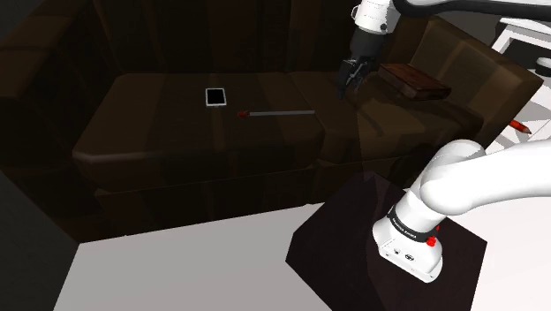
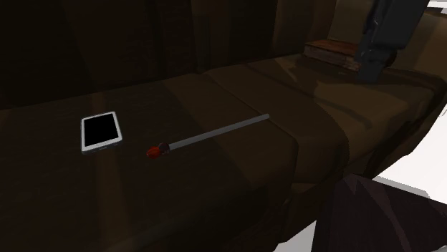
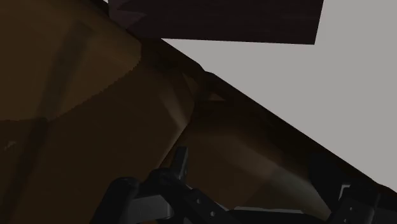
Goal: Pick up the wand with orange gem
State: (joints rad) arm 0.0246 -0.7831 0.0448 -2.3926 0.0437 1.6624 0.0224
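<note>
Shoulder view: locate wand [image 1: 278, 113] flat on sofa [image 1: 150, 141] seat, well apart from hand [image 1: 350, 81] and below it, between hand and tablet [image 1: 215, 96]. Note hand released, jaws apart, gripping nothing. Note long axis running roughly away from hand: plain end nearer, reddish-orange gem [image 1: 241, 113] farthest. Judge a crosswise grip at mid-shaft best.
</note>
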